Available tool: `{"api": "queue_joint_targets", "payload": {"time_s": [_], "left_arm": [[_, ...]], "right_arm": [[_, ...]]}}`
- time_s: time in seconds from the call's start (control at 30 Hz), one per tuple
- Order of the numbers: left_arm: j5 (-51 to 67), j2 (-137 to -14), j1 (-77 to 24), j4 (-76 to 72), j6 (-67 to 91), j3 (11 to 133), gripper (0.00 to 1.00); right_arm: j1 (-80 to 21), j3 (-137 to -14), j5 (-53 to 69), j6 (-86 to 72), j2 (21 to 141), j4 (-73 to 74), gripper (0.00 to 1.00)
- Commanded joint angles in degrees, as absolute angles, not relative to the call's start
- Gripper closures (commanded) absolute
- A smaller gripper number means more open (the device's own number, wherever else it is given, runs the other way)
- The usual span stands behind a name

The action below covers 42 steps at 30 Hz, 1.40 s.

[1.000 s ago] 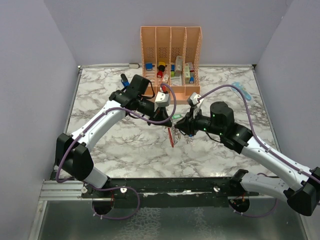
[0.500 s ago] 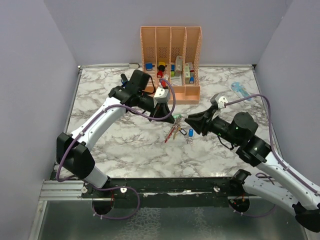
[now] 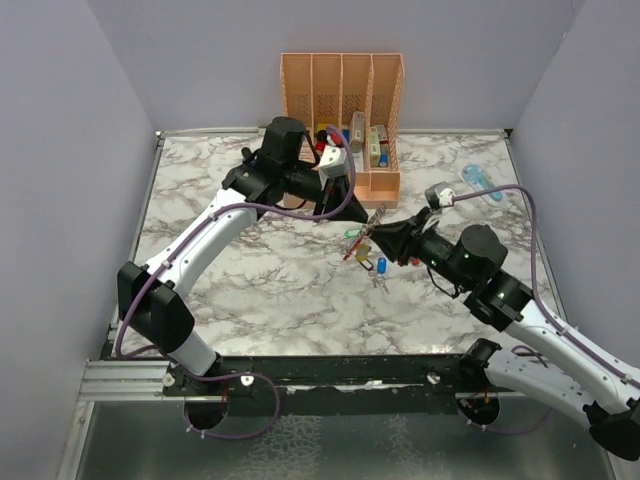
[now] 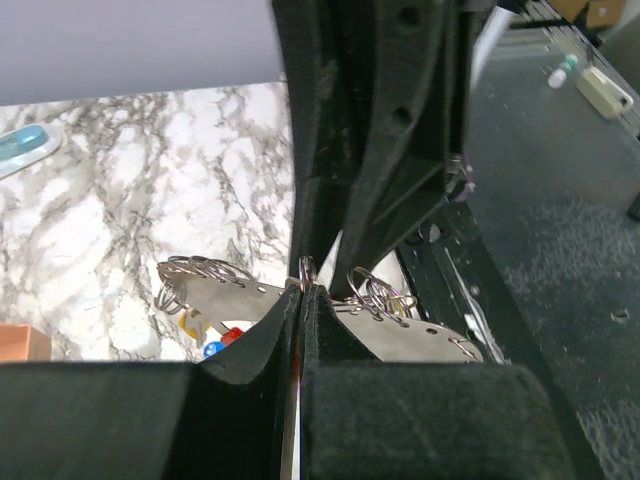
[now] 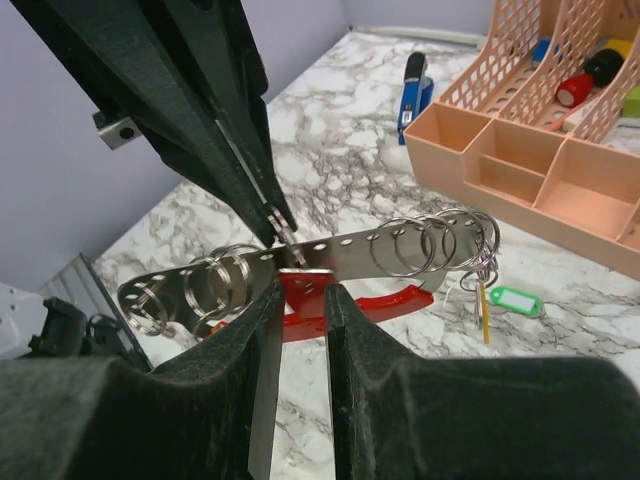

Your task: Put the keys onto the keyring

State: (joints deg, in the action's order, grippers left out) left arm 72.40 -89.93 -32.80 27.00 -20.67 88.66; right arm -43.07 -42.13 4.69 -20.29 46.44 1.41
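The keyring is a red curved clip with a holed metal bar carrying several split rings, held above the table. My right gripper is shut on its red middle part. My left gripper is shut on a small split ring pressed against the bar. Its tips reach the bar from the side. In the top view both grippers meet at the keyring, the right gripper from the right and the left gripper from the left. Keys hang below it: a green tag, a yellow key and a blue key.
The peach slotted organizer with small coloured items stands at the back, close behind the grippers. A dark blue tool lies left of it. A light blue pen-like tool lies at the right rear. Grey walls enclose the marble table.
The right arm swung out to the right and came back to the keyring. The keyring with its hanging keys now sits higher and further back-right. The left gripper shifted toward the organizer.
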Motion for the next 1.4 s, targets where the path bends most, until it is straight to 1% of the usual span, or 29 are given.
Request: {"api": "queue_joint_targets", "payload": {"time_s": [0.0, 0.2, 0.37, 0.43, 0.5, 0.53, 0.57, 0.7, 0.83, 1.0, 1.1, 1.27, 1.37], "left_arm": [[67.3, -89.8, -33.3, 8.1, -2.3, 88.2, 1.0], [65.4, -90.0, -33.3, -7.2, 11.7, 84.6, 1.0], [67.1, -90.3, -33.0, -23.6, 27.3, 81.4, 1.0], [68.2, -90.9, -32.7, -41.0, 42.1, 78.2, 1.0], [67.0, -92.2, -31.5, -70.5, 60.9, 72.1, 1.0], [65.2, -92.8, -30.9, -81.7, 67.7, 70.6, 1.0], [64.0, -93.2, -30.4, -87.5, 71.4, 70.1, 1.0], [64.5, -93.1, -30.2, -87.5, 71.8, 70.8, 1.0], [62.0, -92.8, -30.1, -92.7, 73.8, 67.8, 1.0], [59.0, -92.7, -30.1, -100.0, 75.4, 63.0, 1.0], [60.2, -91.7, -30.2, -102.4, 73.3, 59.1, 1.0], [62.3, -90.1, -30.2, -102.4, 69.7, 53.8, 1.0], [62.3, -90.0, -30.1, -102.6, 68.4, 52.8, 1.0]], "right_arm": [[-43.2, -43.5, -1.6, -24.6, 41.9, -1.3, 0.76], [-43.2, -46.0, -6.4, -25.0, 39.4, 6.1, 0.76], [-43.2, -46.0, -14.9, -26.7, 36.4, 7.3, 0.76], [-43.2, -46.0, -17.2, -27.0, 35.4, 6.6, 0.76], [-43.2, -46.2, -17.9, -26.8, 35.5, 6.0, 0.75], [-43.2, -46.6, -17.9, -26.6, 35.7, 6.0, 0.74], [-43.2, -46.8, -18.0, -26.4, 36.0, 6.1, 0.73], [-43.2, -47.5, -17.3, -26.3, 36.0, 5.0, 0.73], [-43.2, -48.4, -15.6, -25.7, 37.0, 3.4, 0.73], [-43.2, -53.4, -7.8, -24.1, 42.7, 4.7, 0.73], [-43.2, -55.5, -4.3, -22.5, 45.3, 6.3, 0.73], [-43.2, -55.1, 3.5, -20.1, 45.5, 6.5, 0.74], [-43.2, -53.6, 6.0, -19.7, 44.9, 6.5, 0.75]]}}
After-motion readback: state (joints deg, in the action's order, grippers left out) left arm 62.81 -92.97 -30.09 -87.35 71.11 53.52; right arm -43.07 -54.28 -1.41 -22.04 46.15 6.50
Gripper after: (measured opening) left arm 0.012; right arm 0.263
